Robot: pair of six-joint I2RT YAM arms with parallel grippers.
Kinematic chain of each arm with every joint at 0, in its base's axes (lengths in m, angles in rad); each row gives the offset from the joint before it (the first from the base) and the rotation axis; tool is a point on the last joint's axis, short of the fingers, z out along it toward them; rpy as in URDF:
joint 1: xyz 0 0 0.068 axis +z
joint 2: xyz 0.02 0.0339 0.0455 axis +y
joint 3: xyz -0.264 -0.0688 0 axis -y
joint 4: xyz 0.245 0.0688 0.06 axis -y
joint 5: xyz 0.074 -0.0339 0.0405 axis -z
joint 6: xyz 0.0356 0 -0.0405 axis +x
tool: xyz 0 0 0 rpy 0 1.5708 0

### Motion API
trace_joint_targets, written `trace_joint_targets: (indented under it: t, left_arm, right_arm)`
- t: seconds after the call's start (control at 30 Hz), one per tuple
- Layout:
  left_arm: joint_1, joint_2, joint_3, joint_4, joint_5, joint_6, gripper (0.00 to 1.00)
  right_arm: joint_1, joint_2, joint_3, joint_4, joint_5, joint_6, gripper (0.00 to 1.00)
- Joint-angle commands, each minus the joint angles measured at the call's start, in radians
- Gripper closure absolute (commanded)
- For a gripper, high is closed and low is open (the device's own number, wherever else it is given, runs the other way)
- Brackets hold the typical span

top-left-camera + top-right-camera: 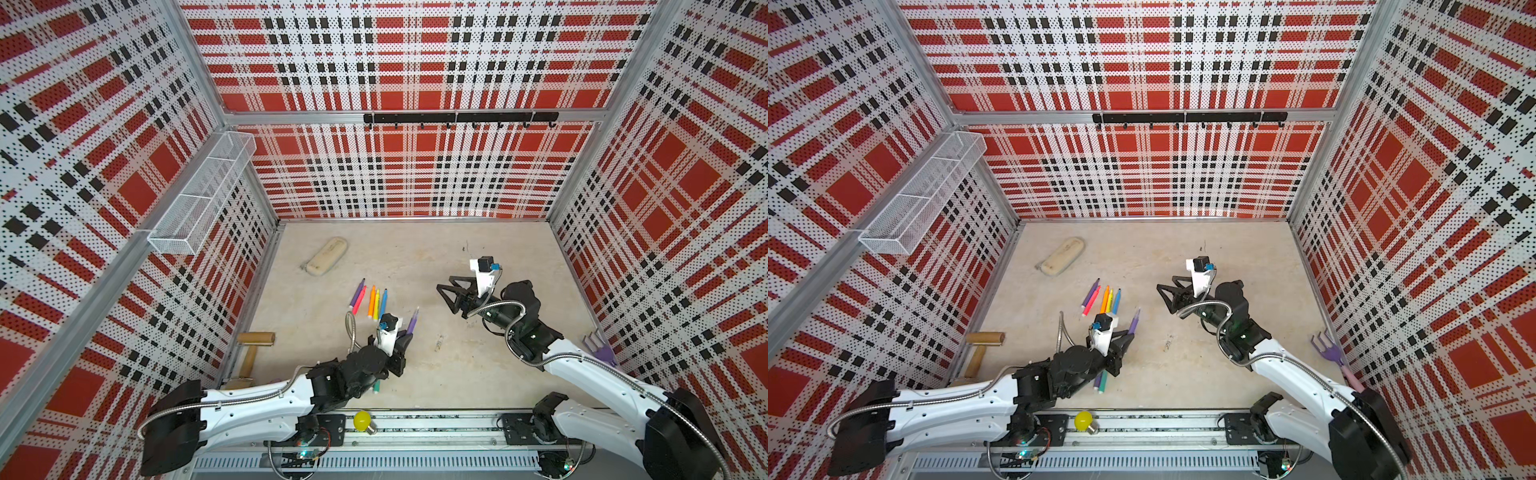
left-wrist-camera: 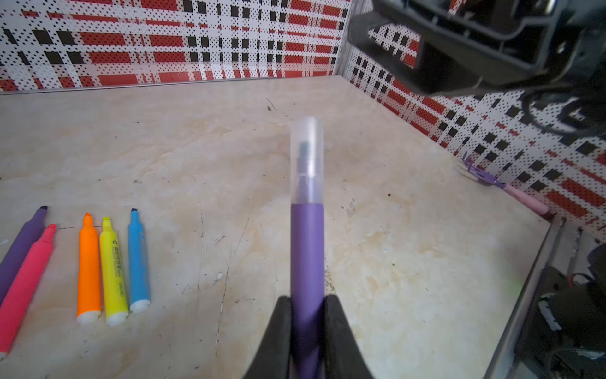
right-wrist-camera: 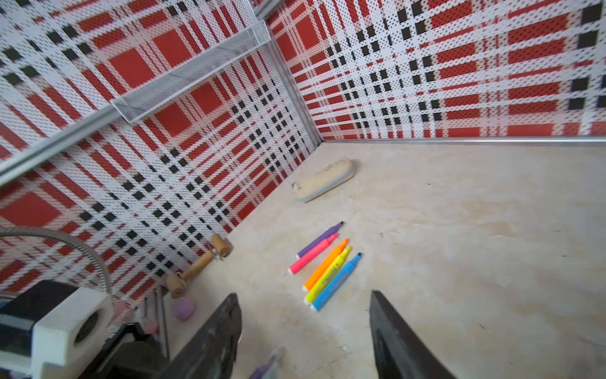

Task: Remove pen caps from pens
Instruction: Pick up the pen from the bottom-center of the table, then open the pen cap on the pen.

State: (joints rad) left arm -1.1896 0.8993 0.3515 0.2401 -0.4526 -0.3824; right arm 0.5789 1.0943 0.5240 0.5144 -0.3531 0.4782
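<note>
in the clenched left hand [image 2: 307, 298] sits the purple pen [image 2: 307, 249], right hand [image 3: 303, 294] gaping.

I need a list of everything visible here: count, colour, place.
uncapped pens: five, purple, pink, orange, yellow, blue, in a row on the table
capped pen: one, purple, pale cap on, in the left gripper
other pens: two, teal and purple, partly under the left arm
case: one, beige, far left of the table
roller: one, wooden, table's left edge
rake: one, purple with pink handle, table's right edge
bulb: one, yellow, on the front rail
mesh basket: one, white, high on the left
hook rail: one, black, high at the back
left gripper: black, shut on the capped pen
right gripper: black, open, empty
</note>
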Motion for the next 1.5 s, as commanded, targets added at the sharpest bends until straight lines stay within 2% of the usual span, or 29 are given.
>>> trace_joint_targets:
  t: [0.0,0.07,0.17,0.33,0.53,0.63,0.8,1.03,1.47]
  left_arm:
    - [0.005,-0.018,-0.009,0.085,0.009,-0.016,0.95]
    - [0.007,-0.007,-0.001,0.107,0.018,-0.013,0.95]
    - [0.007,0.012,0.015,0.141,0.049,-0.025,0.94]
    - [0.005,0.029,0.045,0.164,0.075,-0.014,0.94]
    - [-0.001,0.049,0.059,0.183,0.078,-0.006,0.94]
    - [-0.007,0.062,0.068,0.184,0.07,0.0,0.94]
    - [-0.01,0.085,0.083,0.186,0.072,0.009,0.94]
    - [-0.009,0.094,0.078,0.179,0.07,0.013,0.94]
    - [-0.008,0.128,0.031,0.11,0.123,-0.048,0.98]
  right_arm:
    - [0.017,0.049,-0.011,0.239,-0.129,0.148,0.32]
    - [0.038,0.082,-0.007,0.28,-0.164,0.169,0.3]
    - [0.086,0.102,-0.004,0.298,-0.14,0.178,0.28]
    - [0.155,0.084,0.02,0.194,-0.074,0.114,0.27]
    - [0.162,0.072,0.016,0.148,-0.054,0.085,0.31]
    - [0.162,0.061,0.007,0.144,-0.038,0.079,0.42]
    - [0.162,0.06,0.006,0.153,-0.035,0.075,0.72]
    - [0.162,0.069,0.008,0.18,-0.026,0.069,0.98]
    - [0.097,0.058,0.127,0.168,-0.016,0.076,1.0]
